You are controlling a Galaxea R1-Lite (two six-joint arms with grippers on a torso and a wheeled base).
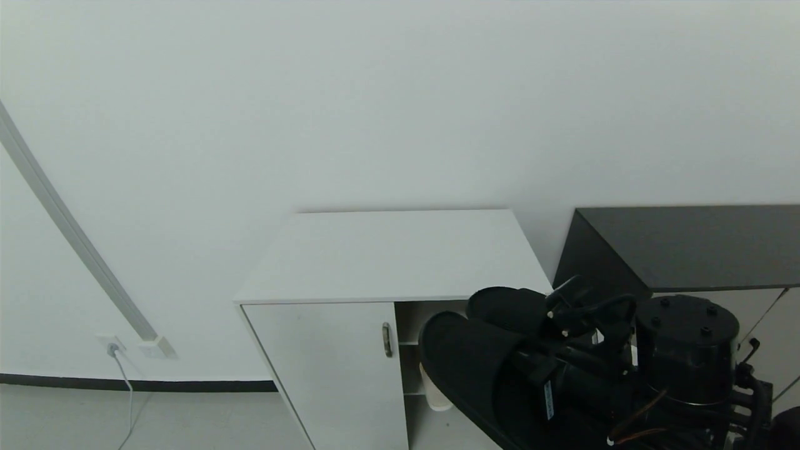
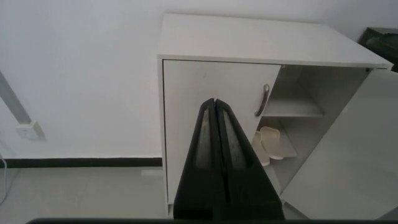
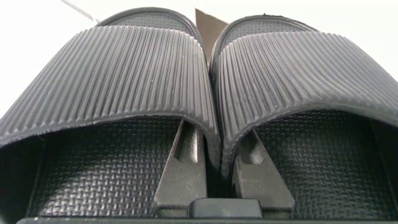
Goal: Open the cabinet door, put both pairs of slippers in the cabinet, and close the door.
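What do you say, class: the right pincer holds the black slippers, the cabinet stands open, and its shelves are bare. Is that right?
Not quite. The shelves are not bare: the left wrist view shows a pale pair of slippers lying inside the cabinet, below its top shelf. The rest stands: the right pincer holds the black slippers, and the cabinet stands open.

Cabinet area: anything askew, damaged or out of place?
Nothing stands out. The cabinet stands square, with its left door shut and its right side open. A pale slipper pair lies inside, below a shelf. The right gripper holds the black slippers side by side, undamaged.
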